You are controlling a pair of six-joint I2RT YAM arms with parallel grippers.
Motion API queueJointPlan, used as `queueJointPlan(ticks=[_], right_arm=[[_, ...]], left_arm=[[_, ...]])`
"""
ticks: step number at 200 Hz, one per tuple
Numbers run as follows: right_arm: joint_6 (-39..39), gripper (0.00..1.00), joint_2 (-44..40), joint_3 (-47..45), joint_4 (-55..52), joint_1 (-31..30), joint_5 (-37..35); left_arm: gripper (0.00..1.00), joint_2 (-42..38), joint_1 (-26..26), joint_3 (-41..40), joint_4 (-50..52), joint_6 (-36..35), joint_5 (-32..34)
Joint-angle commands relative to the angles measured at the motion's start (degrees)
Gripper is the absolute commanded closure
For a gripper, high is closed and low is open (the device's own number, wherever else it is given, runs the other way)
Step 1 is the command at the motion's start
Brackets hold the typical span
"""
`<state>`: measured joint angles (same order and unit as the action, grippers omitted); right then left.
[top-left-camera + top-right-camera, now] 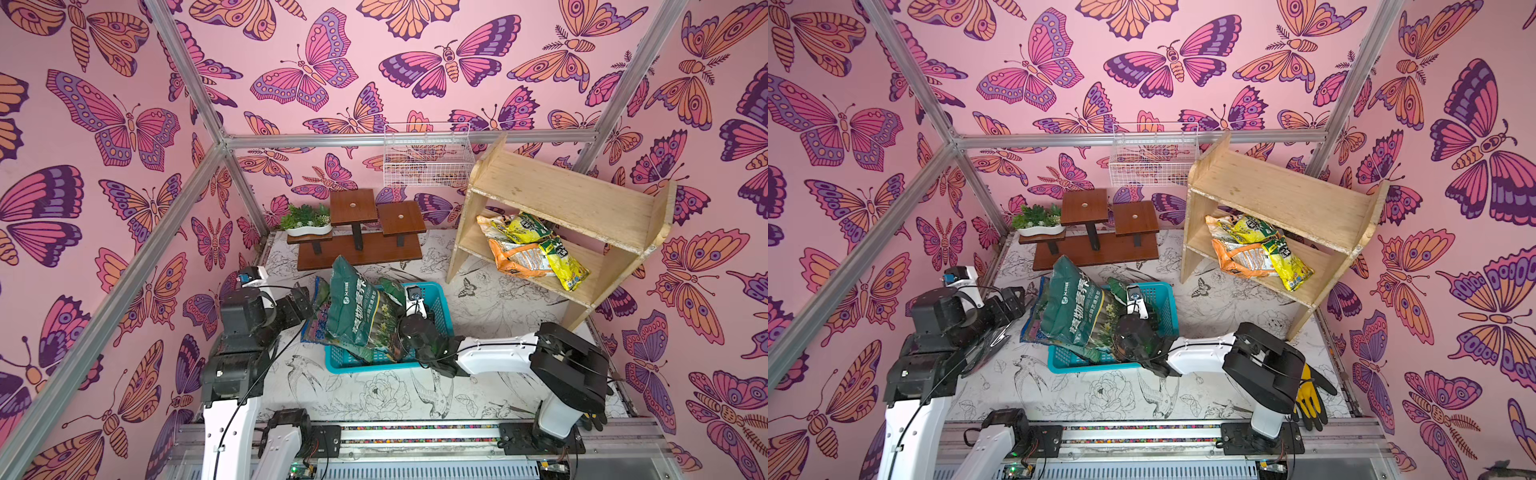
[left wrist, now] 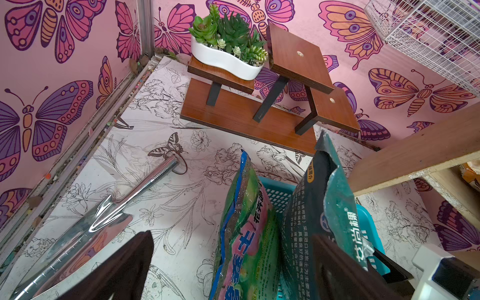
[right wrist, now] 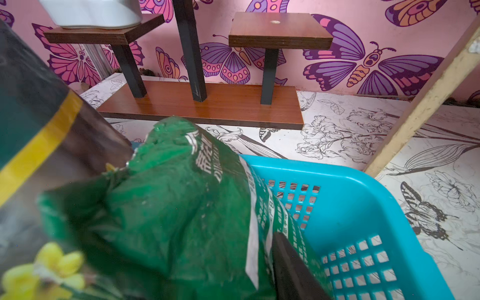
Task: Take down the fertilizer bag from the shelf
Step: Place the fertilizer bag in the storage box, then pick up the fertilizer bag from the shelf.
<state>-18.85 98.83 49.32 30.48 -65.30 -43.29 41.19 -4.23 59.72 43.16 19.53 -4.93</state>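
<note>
Shelf: pale wood shelf (image 1: 565, 199), back R of the table.
Bags on shelf: 2 yellow bags (image 1: 525, 228) & 1 orange bag (image 1: 513, 259) lie in a heap on the low board, all touching.
Blue basket: blue basket (image 1: 438, 297) sits on the table, in front of the brown stand (image 1: 361, 251), near the shelf but apart.
Small green bag: small green bag (image 3: 181, 197) is off the shelf, in the blue basket, leaning on the big dark bag (image 1: 353, 307).
Big dark bag: stands tilted in the basket, top poking up over the rim.
Blue-pink bag: blue-pink bag (image 2: 246, 259) leans on the big dark bag, at the basket's L side.
R gripper: R gripper (image 3: 249, 244) is low in the basket, right at the small green bag. One black finger (image 3: 288, 265) shows by the bag's side; the other is hid. Jaws: can't tell if apart or together.
L gripper: L gripper (image 2: 232, 236) has jaws wide apart, not squeezing. Blue-pink bag sits btw the fingers.
Trowel: shiny trowel (image 2: 109, 215) lies flat on the table by the L wall.
Plant pot: white plant pot (image 1: 308, 227) on the stand's low step.
</note>
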Motion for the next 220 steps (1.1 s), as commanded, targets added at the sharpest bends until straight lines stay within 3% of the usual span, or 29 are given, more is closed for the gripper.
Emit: queueJointPlan(ticks=[1, 45, 79, 132, 147, 182, 220], right_arm=[[2.07, 0.46, -3.42, -0.28, 1.99, -0.38, 0.38], [8.59, 0.31, -11.83, 4.56, -7.06, -2.06, 0.58], [9.33, 0.31, -16.48, 15.21, -25.87, -2.05, -2.36], [11.55, 0.21, -25.15, 22.30, -40.57, -1.73, -9.91], [12.25, 0.23, -26.35, 26.18, -46.45, -1.04, -12.15], [10.28, 0.29, -24.54, 35.85, -66.53, 4.55, -17.84], [4.68, 0.32, -19.81, 42.55, -86.46, 16.47, -13.69]], left_arm=[[0.00, -0.51, -0.43, -0.84, -0.71, -0.25, -0.08], [0.00, -0.50, -0.43, -0.84, -0.75, -0.35, -0.07], [0.00, -0.54, -0.43, -0.84, -0.71, -0.36, 0.08], [0.00, -0.60, -0.43, -0.86, -0.74, -0.35, 0.24], [0.00, -0.56, -0.43, -0.88, -0.71, -0.37, 0.19], [0.00, -0.70, -0.34, -0.93, -0.77, -0.37, 0.18], [0.00, -0.64, -0.34, -0.93, -0.73, -0.37, 0.18]])
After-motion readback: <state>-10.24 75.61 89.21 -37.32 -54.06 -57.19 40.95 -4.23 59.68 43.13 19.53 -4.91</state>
